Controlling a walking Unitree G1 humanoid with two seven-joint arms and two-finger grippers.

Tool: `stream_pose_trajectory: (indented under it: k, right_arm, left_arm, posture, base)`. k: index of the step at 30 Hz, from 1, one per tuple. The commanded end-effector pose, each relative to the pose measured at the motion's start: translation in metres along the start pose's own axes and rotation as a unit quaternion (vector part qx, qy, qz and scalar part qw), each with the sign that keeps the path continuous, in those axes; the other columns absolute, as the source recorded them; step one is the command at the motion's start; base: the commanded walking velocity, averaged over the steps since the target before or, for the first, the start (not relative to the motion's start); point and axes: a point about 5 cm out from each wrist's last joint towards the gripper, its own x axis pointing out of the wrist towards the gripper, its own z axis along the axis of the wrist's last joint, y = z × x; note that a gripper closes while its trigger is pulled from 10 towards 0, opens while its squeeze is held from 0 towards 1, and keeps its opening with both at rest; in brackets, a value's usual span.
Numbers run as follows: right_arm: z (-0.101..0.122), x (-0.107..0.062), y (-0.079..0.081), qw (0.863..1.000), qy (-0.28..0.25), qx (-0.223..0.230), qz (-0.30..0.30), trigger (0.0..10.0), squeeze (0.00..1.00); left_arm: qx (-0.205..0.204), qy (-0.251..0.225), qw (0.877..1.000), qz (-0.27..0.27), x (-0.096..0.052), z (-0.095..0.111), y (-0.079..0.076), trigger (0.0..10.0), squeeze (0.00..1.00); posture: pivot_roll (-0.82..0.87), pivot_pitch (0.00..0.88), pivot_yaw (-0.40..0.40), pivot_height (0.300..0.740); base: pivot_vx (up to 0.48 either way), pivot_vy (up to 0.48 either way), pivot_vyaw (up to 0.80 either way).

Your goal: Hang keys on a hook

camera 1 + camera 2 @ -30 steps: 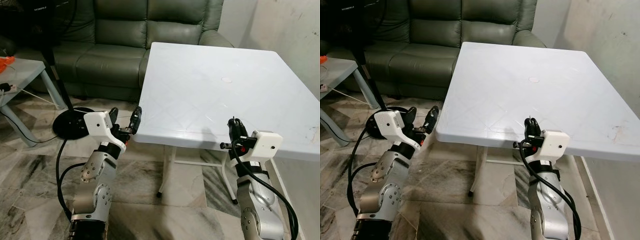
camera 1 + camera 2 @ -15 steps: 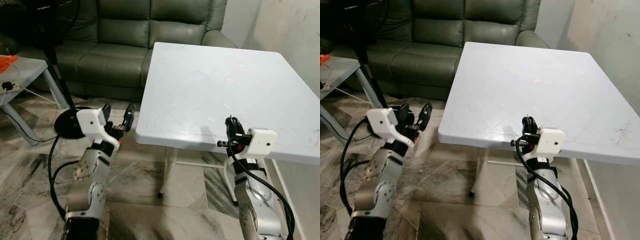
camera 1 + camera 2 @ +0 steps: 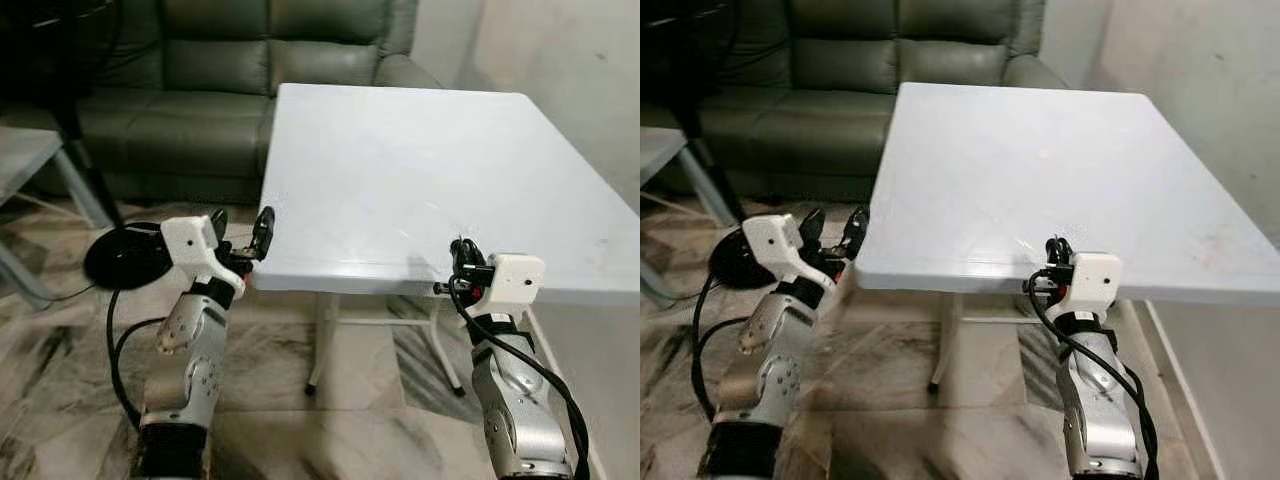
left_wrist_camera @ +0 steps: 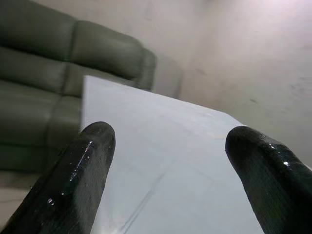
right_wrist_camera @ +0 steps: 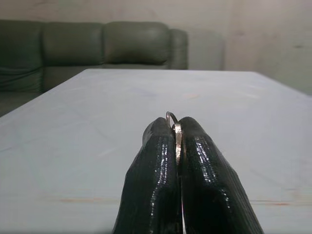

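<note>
Right gripper (image 5: 176, 134), pinching a thin metal key ring (image 5: 171, 117) at the square white plastic table (image 3: 420, 170) edge, carries it; hook search likely follows.

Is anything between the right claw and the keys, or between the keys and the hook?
Nothing stands between them: the right claw is already shut on a metal key ring, at the near edge of the white table. The way to the hook can't be judged; only the table and sofa lie ahead.
</note>
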Motion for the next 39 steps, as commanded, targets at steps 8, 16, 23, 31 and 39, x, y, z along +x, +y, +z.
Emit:
stream_pose_trajectory:
  k: [8, 16, 23, 31, 39]
  right_arm:
    - [-0.005, -0.003, 0.004, 1.000, 0.005, -0.010, 0.009, 10.0, 0.00]
    - [-0.003, 0.001, 0.010, 1.000, 0.000, -0.008, 0.019, 10.0, 0.00]
    - [-0.004, 0.003, 0.011, 1.000, -0.001, -0.007, 0.016, 10.0, 0.00]
    - [-0.003, 0.004, 0.013, 1.000, -0.002, -0.003, 0.016, 10.0, 0.00]
    - [-0.004, 0.003, 0.013, 1.000, -0.002, -0.002, 0.013, 10.0, 0.00]
  left_arm:
    - [0.004, 0.008, 1.000, -0.010, 0.008, -0.005, -0.002, 10.0, 0.00]
    - [0.025, 0.008, 1.000, -0.008, 0.013, -0.004, 0.001, 10.0, 0.00]
    - [0.027, 0.003, 1.000, 0.009, 0.012, -0.004, 0.005, 10.0, 0.00]
    - [0.026, 0.006, 1.000, 0.015, 0.010, -0.006, 0.003, 10.0, 0.00]
    - [0.027, 0.001, 0.999, 0.020, 0.012, -0.003, 0.006, 10.0, 0.00]
  posture:
    - [-0.04, 0.000, -0.017, 0.740]
    - [-0.04, 0.000, -0.020, 0.740]
    - [-0.02, 0.000, -0.035, 0.740]
    - [-0.01, 0.000, -0.035, 0.740]
    - [-0.01, 0.000, -0.035, 0.740]
  base:
    - [0.000, 0.000, -0.74]
    - [0.000, 0.000, -0.74]
    - [0.000, 0.000, -0.74]
    - [0.000, 0.000, -0.74]
    - [0.000, 0.000, -0.74]
